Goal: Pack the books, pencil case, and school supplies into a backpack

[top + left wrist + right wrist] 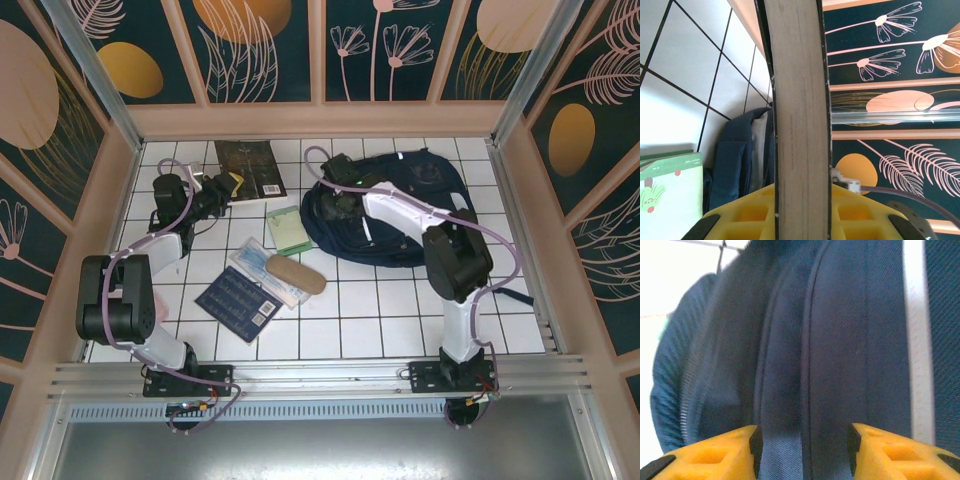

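Note:
My left gripper (225, 188) (802, 212) is shut on the page edge of a black book with gold pattern (248, 166) (801, 110), at the back left of the table. A navy book (238, 303) lies near the front. Beside it lies a long clear packet (266, 270) with a brown pencil case (298, 274) on top. A pale green flat box (290, 232) (670, 192) lies beside the navy backpack (405, 215) (735, 160) (840, 340). My right gripper (336, 192) (804, 447) stands open right over the backpack's left side, with folds of its fabric between the yellow fingers (715, 455).
Wooden walls with painted panels close the table on three sides. A backpack strap (510, 297) trails to the right near the right arm's base. White tiles lie bare along the front edge and the front right.

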You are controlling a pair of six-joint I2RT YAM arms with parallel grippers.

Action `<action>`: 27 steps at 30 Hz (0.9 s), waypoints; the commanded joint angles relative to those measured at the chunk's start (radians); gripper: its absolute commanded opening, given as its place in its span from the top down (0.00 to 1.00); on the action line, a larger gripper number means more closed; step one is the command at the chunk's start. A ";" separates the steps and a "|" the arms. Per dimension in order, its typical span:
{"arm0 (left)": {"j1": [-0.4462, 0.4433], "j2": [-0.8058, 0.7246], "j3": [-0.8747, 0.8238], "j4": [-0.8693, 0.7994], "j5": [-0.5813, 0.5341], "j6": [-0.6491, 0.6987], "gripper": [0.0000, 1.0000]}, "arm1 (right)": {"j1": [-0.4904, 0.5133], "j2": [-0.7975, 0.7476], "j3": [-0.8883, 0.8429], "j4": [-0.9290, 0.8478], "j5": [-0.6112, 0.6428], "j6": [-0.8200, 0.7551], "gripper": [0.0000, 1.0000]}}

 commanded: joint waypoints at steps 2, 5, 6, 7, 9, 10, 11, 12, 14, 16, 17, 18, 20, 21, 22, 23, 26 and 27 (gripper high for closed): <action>0.003 -0.055 0.021 0.027 0.017 0.054 1.00 | 0.017 0.039 0.012 -0.056 0.130 -0.023 0.51; -0.002 -0.061 0.017 0.021 0.014 0.059 1.00 | 0.014 0.039 0.001 -0.048 0.160 -0.031 0.62; -0.006 -0.062 0.017 0.020 0.012 0.059 1.00 | 0.014 0.038 -0.002 -0.044 0.164 -0.035 0.70; -0.010 -0.061 0.015 0.020 0.010 0.060 1.00 | 0.013 0.039 -0.005 -0.041 0.167 -0.038 0.81; -0.022 -0.059 0.015 0.020 0.005 0.061 1.00 | 0.012 0.033 -0.005 -0.039 0.171 -0.042 1.00; -0.029 -0.059 0.015 0.020 0.002 0.061 1.00 | 0.012 0.024 -0.005 -0.037 0.175 -0.044 1.00; -0.036 -0.058 0.015 0.020 -0.001 0.060 1.00 | 0.010 0.014 -0.005 -0.032 0.177 -0.046 1.00; -0.045 -0.058 0.017 0.021 -0.006 0.060 1.00 | 0.009 -0.005 -0.006 -0.026 0.177 -0.048 1.00; -0.065 -0.053 0.017 0.023 -0.015 0.060 1.00 | -0.001 -0.050 -0.009 -0.008 0.163 -0.050 1.00; -0.083 -0.048 0.015 0.033 -0.025 0.054 1.00 | -0.019 -0.100 -0.011 0.009 0.132 -0.054 1.00; -0.092 -0.043 0.014 0.039 -0.031 0.049 1.00 | -0.027 -0.122 -0.010 0.016 0.116 -0.053 1.00; -0.105 -0.037 0.015 0.049 -0.039 0.043 1.00 | -0.041 -0.147 -0.007 0.024 0.096 -0.050 1.00; -0.134 -0.026 0.013 0.070 -0.058 0.031 1.00 | -0.064 -0.190 0.000 0.032 0.043 -0.050 1.00; -0.153 -0.019 0.013 0.077 -0.071 0.024 1.00 | -0.079 -0.210 0.005 0.035 0.018 -0.048 1.00; -0.174 -0.010 0.014 0.089 -0.085 0.015 1.00 | -0.090 -0.229 0.012 0.034 -0.011 -0.046 1.00; -0.192 0.001 0.016 0.103 -0.093 0.010 1.00 | -0.090 -0.244 0.017 0.035 -0.036 -0.044 1.00; -0.257 0.045 0.038 0.134 -0.119 -0.010 1.00 | -0.154 -0.288 0.037 0.035 -0.127 -0.031 1.00; -0.279 0.062 0.047 0.146 -0.127 -0.015 1.00 | -0.171 -0.305 0.040 0.041 -0.138 -0.025 1.00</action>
